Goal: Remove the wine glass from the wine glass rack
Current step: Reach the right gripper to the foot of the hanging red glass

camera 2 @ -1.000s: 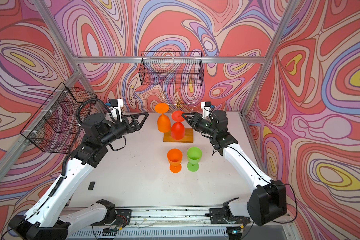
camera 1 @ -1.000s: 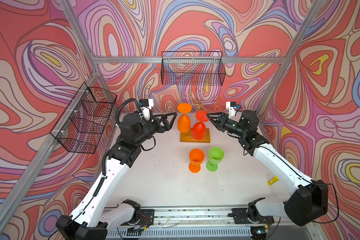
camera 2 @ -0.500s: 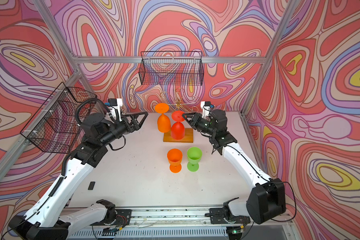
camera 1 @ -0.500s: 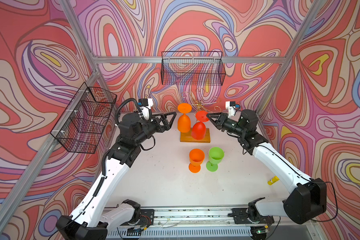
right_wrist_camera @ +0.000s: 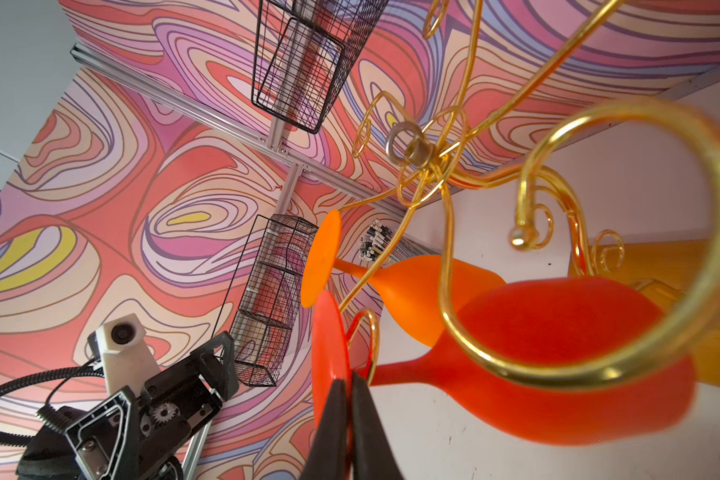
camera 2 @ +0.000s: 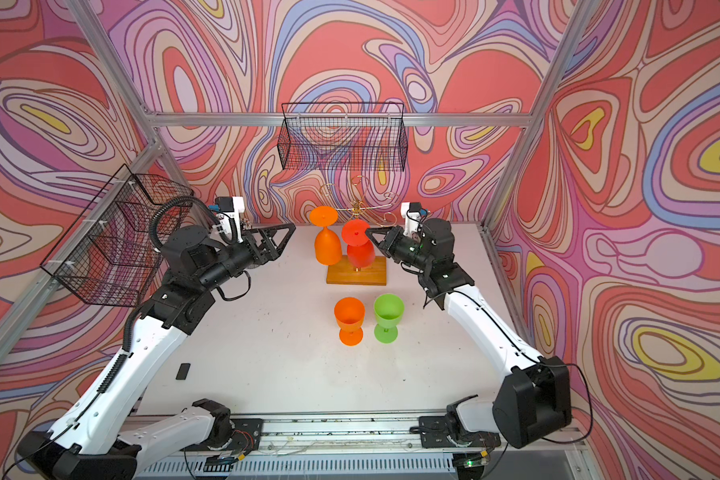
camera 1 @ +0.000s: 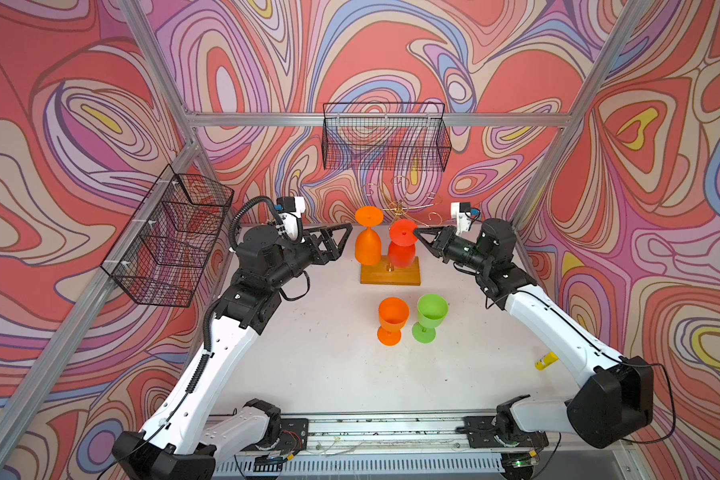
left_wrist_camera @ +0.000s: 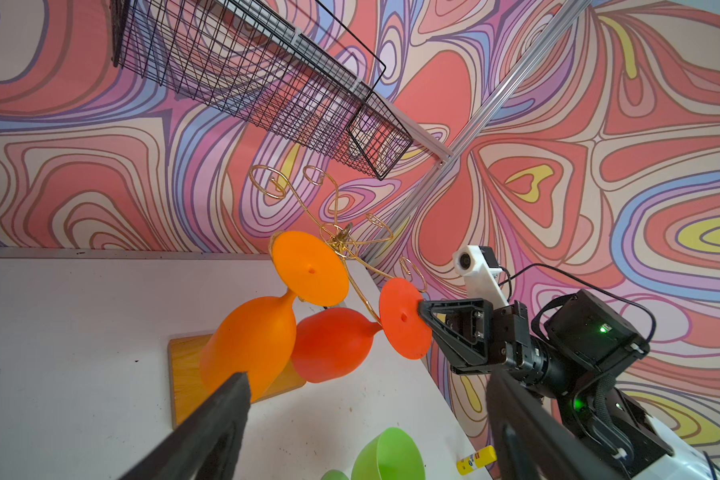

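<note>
The wine glass rack (camera 1: 391,275) is a gold wire tree on a wooden base at the back of the table, seen in both top views. Two wine glasses hang from it upside down: an orange one (camera 1: 368,249) and a red one (camera 1: 400,253). My right gripper (right_wrist_camera: 346,384) is shut on the rim of the red glass's round foot (right_wrist_camera: 329,345); the glass's stem still sits in a gold hook (right_wrist_camera: 445,266). My left gripper (camera 1: 345,239) hangs open just left of the orange glass (left_wrist_camera: 250,345), touching nothing.
An orange glass (camera 1: 393,316) and a green glass (camera 1: 432,311) stand upright in front of the rack. Black wire baskets hang on the back wall (camera 1: 385,141) and the left wall (camera 1: 171,245). A yellow glue stick (camera 1: 546,360) lies by the right arm.
My right gripper's jaws have closed onto the rim of the red glass's foot. Both arms have stayed almost where they were.
</note>
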You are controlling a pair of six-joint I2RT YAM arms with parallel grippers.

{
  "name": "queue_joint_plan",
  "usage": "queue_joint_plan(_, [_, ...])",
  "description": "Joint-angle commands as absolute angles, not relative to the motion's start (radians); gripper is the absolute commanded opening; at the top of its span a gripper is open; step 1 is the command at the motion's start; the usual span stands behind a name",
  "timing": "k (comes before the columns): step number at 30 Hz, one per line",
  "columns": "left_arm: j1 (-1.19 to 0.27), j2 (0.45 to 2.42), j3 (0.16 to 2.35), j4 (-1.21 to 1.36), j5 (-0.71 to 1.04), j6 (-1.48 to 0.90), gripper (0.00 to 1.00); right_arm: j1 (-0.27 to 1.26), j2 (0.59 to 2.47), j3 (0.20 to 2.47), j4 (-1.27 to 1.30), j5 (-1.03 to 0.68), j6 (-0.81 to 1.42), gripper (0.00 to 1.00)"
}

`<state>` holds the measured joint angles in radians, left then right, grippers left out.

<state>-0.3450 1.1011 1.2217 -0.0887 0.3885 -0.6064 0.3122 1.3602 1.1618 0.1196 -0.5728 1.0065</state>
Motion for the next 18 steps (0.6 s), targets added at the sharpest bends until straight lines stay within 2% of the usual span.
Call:
queue_joint_plan(1, [-0.336, 1.089, 1.223, -0.066, 0.405, -0.613, 0.88, 0.319, 1.373, 1.195, 0.121, -0.57, 0.994, 0.0])
queue_joint_plan(18, [-0.323, 1.067, 1.209, -0.081, 0.407, -0.609, 0.88, 0.318, 1.359, 1.207, 0.187, -0.616, 1.132, 0.0])
